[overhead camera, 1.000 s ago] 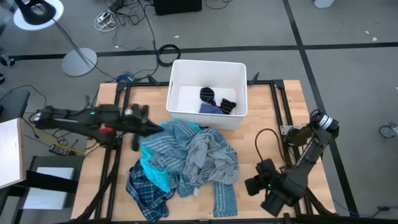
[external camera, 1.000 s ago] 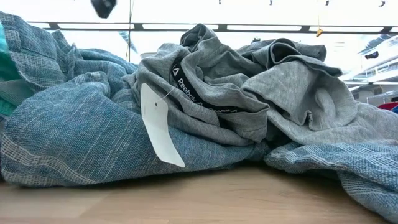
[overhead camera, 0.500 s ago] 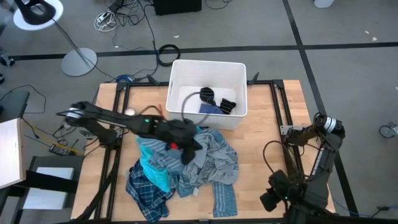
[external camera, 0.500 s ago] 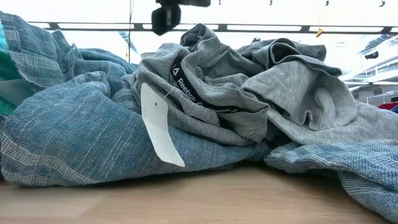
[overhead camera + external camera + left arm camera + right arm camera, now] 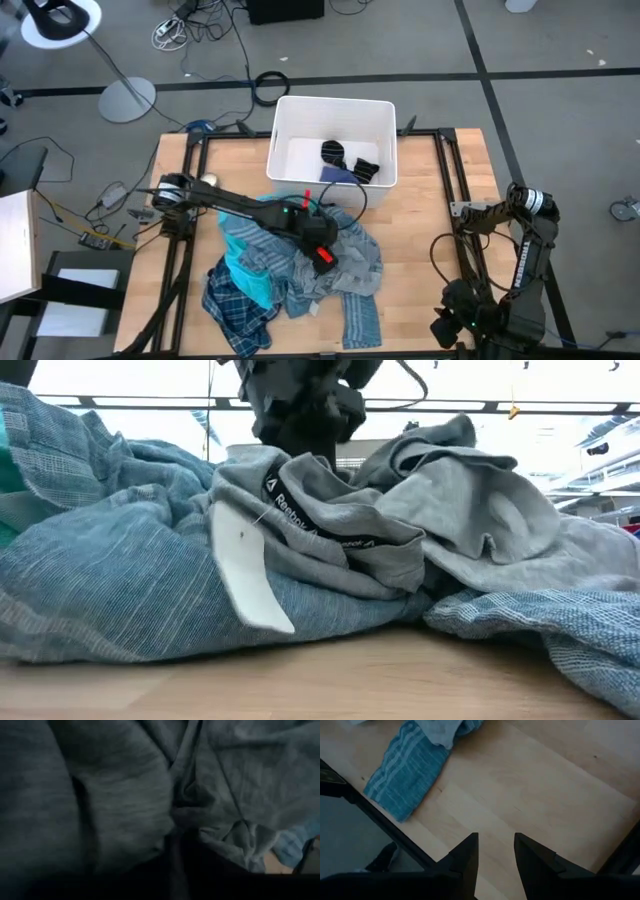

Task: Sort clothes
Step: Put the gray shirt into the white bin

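Reaching from the table's left edge across the wooden table point(image 5: 440, 200), the left arm has its left gripper point(image 5: 322, 252) pressed down into the middle of the heap of clothes point(image 5: 290, 265), on the grey top point(image 5: 335, 250). The low view shows the gripper's dark body point(image 5: 300, 405) sunk among the folds of the grey top point(image 5: 450, 500), just behind a black collar band with white lettering point(image 5: 310, 525) and a white hang tag point(image 5: 240, 570) that dangles in front of the blue-grey striped shirt point(image 5: 100, 590). The left wrist view is filled with grey fabric point(image 5: 125, 795) pressed close to the lens; these fingers are nearly shut, closing on the cloth. In the high view the heap lies in the table's centre, just in front of the white bin point(image 5: 335, 115): the blue-grey striped shirt point(image 5: 270, 215) toward the bin, a turquoise piece point(image 5: 245, 275) on the left, the navy plaid shirt point(image 5: 235, 305) at the near left corner, and a striped sleeve point(image 5: 360, 320) trailing toward the near edge. Inside the bin lie black striped socks point(image 5: 350, 162) and a small blue item point(image 5: 335, 175). The right arm waits folded at the table's near right corner, its right gripper point(image 5: 495, 857) hanging over bare wood near the table edge with its two fingers a little apart and empty, the striped sleeve point(image 5: 405, 772) farther off.
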Tool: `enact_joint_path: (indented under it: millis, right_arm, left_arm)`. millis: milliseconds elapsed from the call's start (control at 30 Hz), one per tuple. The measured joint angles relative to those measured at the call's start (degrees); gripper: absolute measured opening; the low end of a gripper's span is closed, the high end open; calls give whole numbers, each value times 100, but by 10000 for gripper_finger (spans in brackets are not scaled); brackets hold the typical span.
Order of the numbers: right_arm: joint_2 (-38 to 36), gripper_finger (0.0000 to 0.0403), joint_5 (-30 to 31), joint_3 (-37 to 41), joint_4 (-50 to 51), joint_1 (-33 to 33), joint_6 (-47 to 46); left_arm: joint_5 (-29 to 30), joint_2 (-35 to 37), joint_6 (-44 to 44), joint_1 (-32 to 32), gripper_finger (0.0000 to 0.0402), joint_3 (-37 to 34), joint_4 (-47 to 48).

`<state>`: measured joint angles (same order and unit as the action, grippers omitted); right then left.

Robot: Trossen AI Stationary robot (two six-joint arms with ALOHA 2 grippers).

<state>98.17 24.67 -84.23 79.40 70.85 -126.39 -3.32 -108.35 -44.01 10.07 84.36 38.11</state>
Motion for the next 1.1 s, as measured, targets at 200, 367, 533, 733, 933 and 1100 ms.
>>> enact_joint_path:
  millis: [200,367,533,733,933,1100]
  right_arm:
    - [0,120,139,-2,10,0,47]
    - [0,117,358,-2,23,0,51]
    - [0,117,468,-4,26,-60,44]
    - [0,116,500,-4,25,-321,34]
    - [0,116,776,-4,-9,-761,23]
    - [0,116,896,-4,-67,-1185,14]
  left_arm:
    - [-75,222,9,196,4,400,22]
    - [258,640,544,120,2,1612,278]
    - [370,828,1263,-328,1,3197,565]
    - [498,834,2095,-1114,1,4817,234]
    - [450,845,2622,-2082,0,5043,-1794]
    - [414,824,3146,-2935,0,5043,-3443]
